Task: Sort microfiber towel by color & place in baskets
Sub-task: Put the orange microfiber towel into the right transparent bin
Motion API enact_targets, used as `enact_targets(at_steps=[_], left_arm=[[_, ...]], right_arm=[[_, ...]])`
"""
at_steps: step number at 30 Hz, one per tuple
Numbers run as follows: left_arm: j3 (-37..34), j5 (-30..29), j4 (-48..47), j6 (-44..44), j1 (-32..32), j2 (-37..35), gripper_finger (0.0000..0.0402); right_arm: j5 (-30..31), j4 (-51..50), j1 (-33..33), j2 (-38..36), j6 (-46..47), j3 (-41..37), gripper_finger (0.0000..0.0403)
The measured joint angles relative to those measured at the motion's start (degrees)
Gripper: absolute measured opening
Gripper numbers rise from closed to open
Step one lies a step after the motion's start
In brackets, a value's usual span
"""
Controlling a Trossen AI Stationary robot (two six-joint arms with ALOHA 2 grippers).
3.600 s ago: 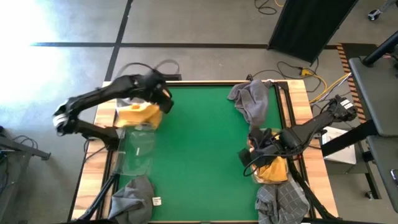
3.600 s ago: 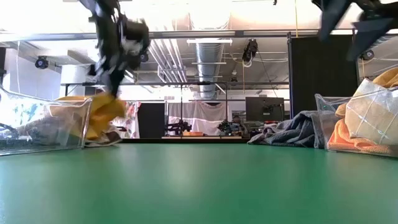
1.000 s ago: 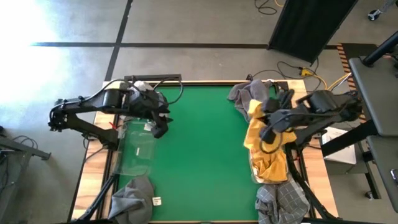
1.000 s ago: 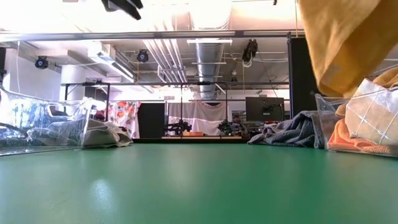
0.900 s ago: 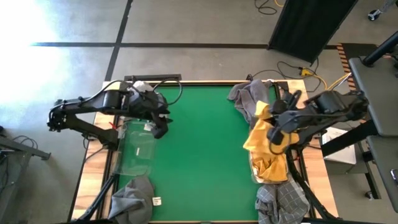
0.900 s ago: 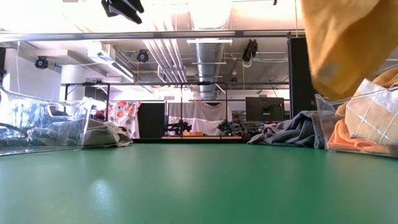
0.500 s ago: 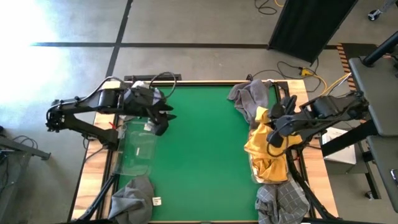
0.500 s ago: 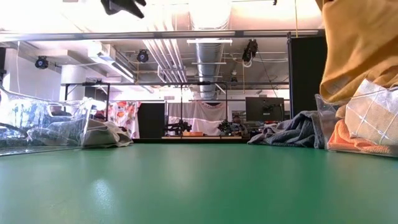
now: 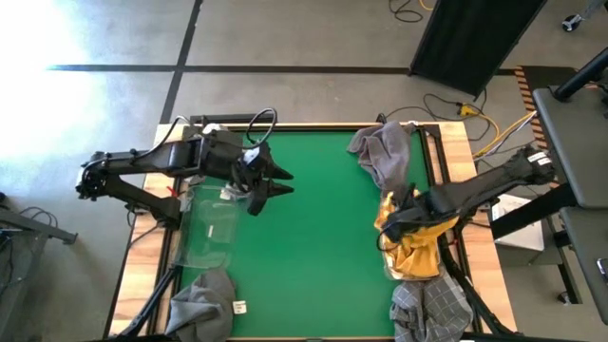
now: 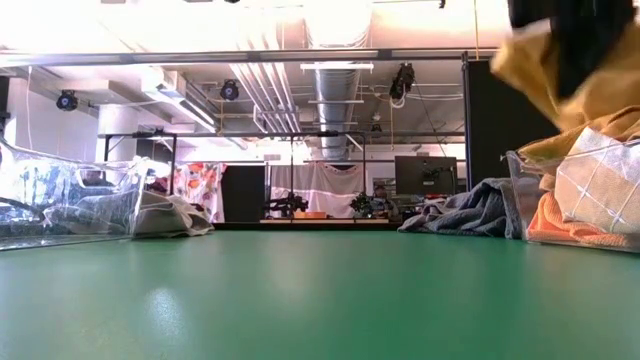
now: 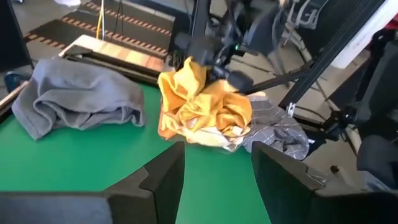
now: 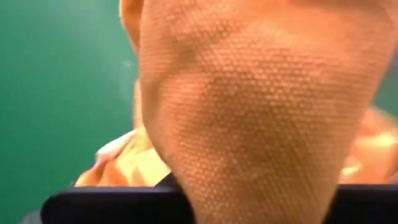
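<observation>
right gripper [image 9: 397,220]: it hangs over the right edge of the green table [image 9: 313,237], directly above the see-through plastic basket on the right [image 10: 570,205]. it is clamped on the orange-yellow microfiber towel [image 9: 407,226]; in the right wrist view the cloth fills almost the whole picture in front of the fingers.

orange-yellow towel: it is bunched and it hangs from the claw down into the right basket, where more orange-yellow cloth [image 9: 418,258] lies already. in the low view its lower folds reach the basket rim, but i cannot tell if it touches the pile.

key relation: the basket is straight under the claw, not beside it, so i judge the next move needs only to go down and let go. the long side of the basket runs from the far edge to the near edge of the table.

left gripper [image 9: 271,180]: it is over the left part of the table, beside the empty see-through plastic basket on the left [image 9: 211,228], with the fingers spread and nothing between them. the right arm is clearly the nearer one.

grey towels: one heap at the far right corner [image 9: 385,152], one at the near left corner [image 9: 204,302], one checked at the near right [image 9: 432,312].

risk: a fold can stay hanging over the basket rim.
</observation>
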Motion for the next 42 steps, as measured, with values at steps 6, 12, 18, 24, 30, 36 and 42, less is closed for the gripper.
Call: enact_targets(at_steps=[6,12,18,24,30,36,42], left_arm=[[0.0,0.1,-0.8,0.0,0.0,0.5,0.0171],[0.0,0.1,-0.9,0.9,0.0,0.5,0.0171],[0.0,0.1,-1.2,1.1,0.0,0.5,0.0171],[0.1,0.1,-3.1,1.1,0.0,0.4,0.0171],[0.1,0.0,-3.0,2.3,0.0,0.4,0.0171],[0.1,-0.1,-3.1,2.3,-0.1,0.4,0.0171],[0.1,0.0,-4.0,2.1,-0.3,0.5,0.0170]], right_arm=[[-4.8,7.0,0.0,4.2,31.8,-12.6,0.0013],[-7.5,18.7,-0.5,8.8,38.7,-17.5,0.0034],[-9.0,19.3,-0.7,10.6,33.7,-14.4,0.0131],[-6.8,3.8,-0.7,7.5,32.8,-2.9,0.0229],[-10.3,-9.1,0.0,4.5,26.1,8.1,0.0294],[-14.5,-7.7,4.4,4.5,17.5,7.7,0.0314],[-14.1,-17.0,8.5,8.6,13.3,5.7,0.0293]])
